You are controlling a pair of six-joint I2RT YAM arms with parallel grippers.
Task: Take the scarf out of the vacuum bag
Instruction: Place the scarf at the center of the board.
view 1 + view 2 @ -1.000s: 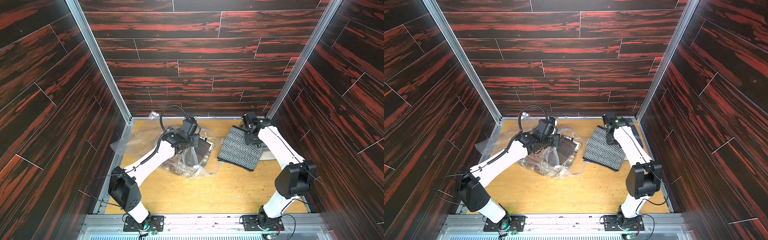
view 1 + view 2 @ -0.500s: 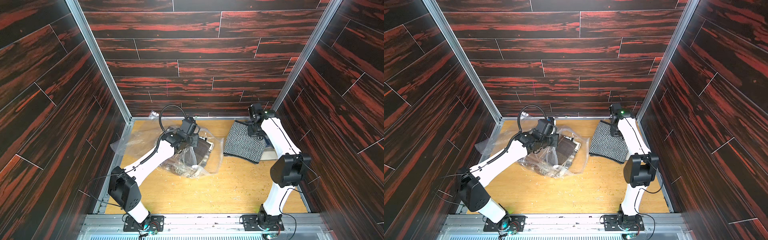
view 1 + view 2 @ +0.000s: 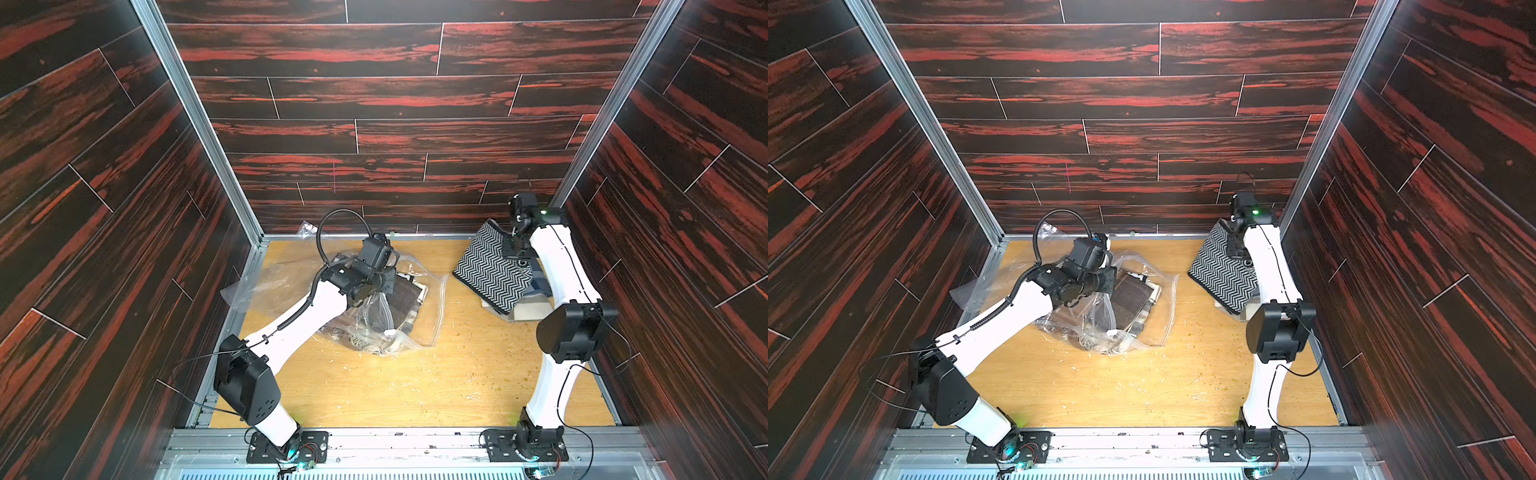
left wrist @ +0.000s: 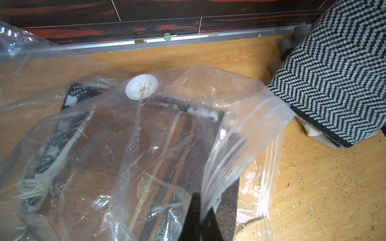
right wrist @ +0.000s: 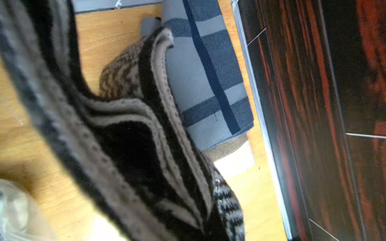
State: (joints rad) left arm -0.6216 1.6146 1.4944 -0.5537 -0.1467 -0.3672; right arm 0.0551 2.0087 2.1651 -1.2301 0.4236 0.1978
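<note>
Since a second earlier, the scarf (image 3: 490,274) has been carried by the right gripper (image 3: 514,249) away from the bag to the 2 o'clock corner of the table (image 3: 415,386). The black-and-white herringbone fabric is pinched in closed jaws and hung over the folded cloths (image 5: 208,83) stacked there. The vacuum bag (image 3: 419,320) is left crumpled near 11 o'clock of the table's centre, well apart from the scarf. A fold of its clear plastic by the zip-seal edge is clamped in the narrow left gripper (image 4: 200,208). A brown cloth (image 4: 167,146) is seen inside the bag, below the white valve disc (image 4: 141,86). The slider clip (image 3: 390,333) is found at the bag's 6 o'clock edge.
</note>
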